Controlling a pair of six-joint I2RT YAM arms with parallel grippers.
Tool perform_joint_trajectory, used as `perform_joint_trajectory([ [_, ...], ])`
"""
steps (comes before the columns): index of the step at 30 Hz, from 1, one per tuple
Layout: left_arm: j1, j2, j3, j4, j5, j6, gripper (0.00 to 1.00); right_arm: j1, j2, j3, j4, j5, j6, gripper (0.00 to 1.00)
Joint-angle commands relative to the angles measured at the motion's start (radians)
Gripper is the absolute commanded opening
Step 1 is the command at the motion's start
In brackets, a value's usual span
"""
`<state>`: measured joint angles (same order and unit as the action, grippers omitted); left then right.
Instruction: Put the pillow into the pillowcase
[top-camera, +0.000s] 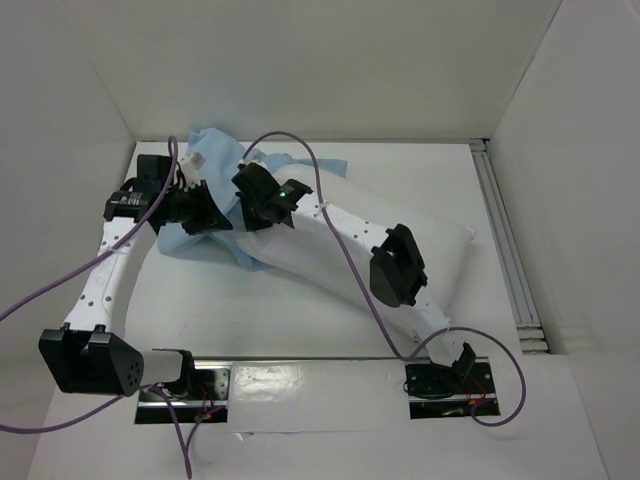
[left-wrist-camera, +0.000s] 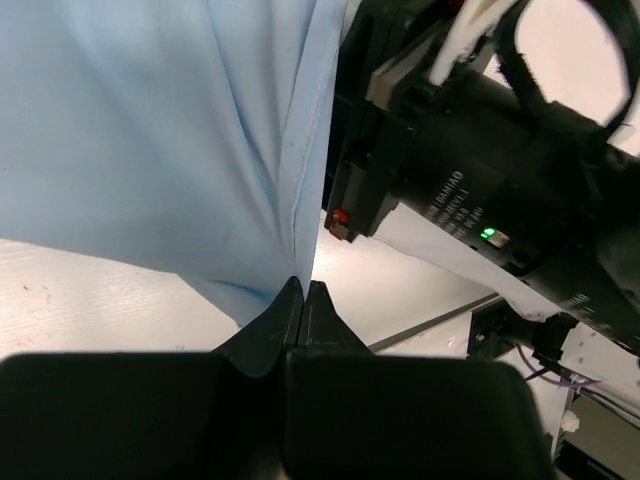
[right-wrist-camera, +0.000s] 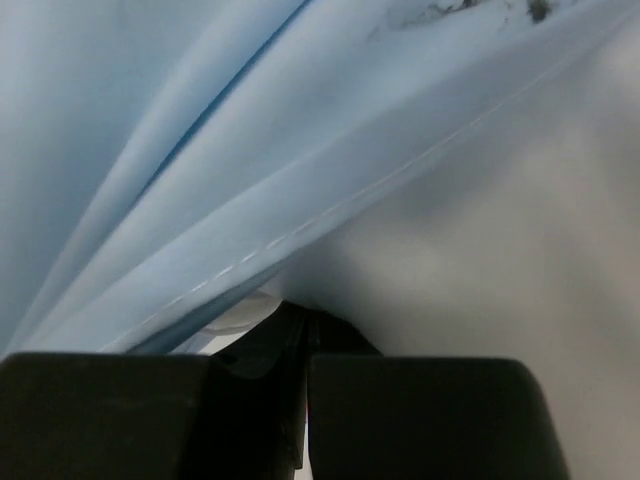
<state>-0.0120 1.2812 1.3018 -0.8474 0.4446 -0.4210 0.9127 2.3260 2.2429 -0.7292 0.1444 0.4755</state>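
Left fingers (left-wrist-camera: 262, 338) pinched shut on the pillowcase (top-camera: 213, 150) hem. Right fingers (right-wrist-camera: 255, 345) shut at the white pillow, just beside them. Case bunched at far left, at the end of the pillow (top-camera: 440, 245), which lies diagonally across the bench (top-camera: 190, 300). How much is inside: cannot tell.

Judgement: get the right fingers on the hem too, spread the two grips to hold the mouth wide, then draw evenly rightward. Left wall close; room lies right and near, up to the rail (top-camera: 505, 250).
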Motion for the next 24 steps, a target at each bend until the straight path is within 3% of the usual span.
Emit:
perform_joint_trajectory([
  [1, -0.051, 0.006, -0.024, -0.021, 0.0, 0.004, 0.0, -0.031, -0.172, -0.124, 0.219, 0.04, 0.057, 0.0],
  [7, -0.088, 0.03, -0.067, -0.073, 0.026, 0.076, 0.0, -0.107, -0.283, -0.29, 0.411, -0.029, 0.135, 0.0],
  [9, -0.088, 0.03, -0.05, -0.082, 0.004, 0.076, 0.1, -0.117, -0.332, -0.36, 0.464, -0.09, 0.146, 0.17],
  [10, -0.088, 0.03, -0.032, -0.097, -0.009, 0.085, 0.34, -0.127, -0.35, -0.383, 0.464, -0.109, 0.156, 0.29],
  [11, -0.088, 0.041, -0.012, -0.097, -0.018, 0.085, 0.45, -0.127, -0.396, -0.403, 0.464, -0.121, 0.156, 0.53],
  [14, -0.088, 0.064, 0.088, -0.137, -0.044, 0.073, 0.64, -0.127, -0.532, -0.518, 0.439, -0.088, 0.146, 0.73],
  [16, -0.088, 0.079, 0.168, -0.15, -0.066, 0.073, 0.64, -0.127, -0.598, -0.577, 0.386, -0.056, 0.121, 0.88],
  [19, -0.088, 0.122, 0.244, -0.139, -0.131, 0.061, 0.62, -0.127, -0.692, -0.591, 0.275, 0.027, 0.107, 0.98],
  [24, -0.146, 0.254, 0.365, -0.096, -0.286, 0.028, 0.63, -0.237, -0.705, -0.517, 0.013, 0.159, 0.089, 0.99],
])
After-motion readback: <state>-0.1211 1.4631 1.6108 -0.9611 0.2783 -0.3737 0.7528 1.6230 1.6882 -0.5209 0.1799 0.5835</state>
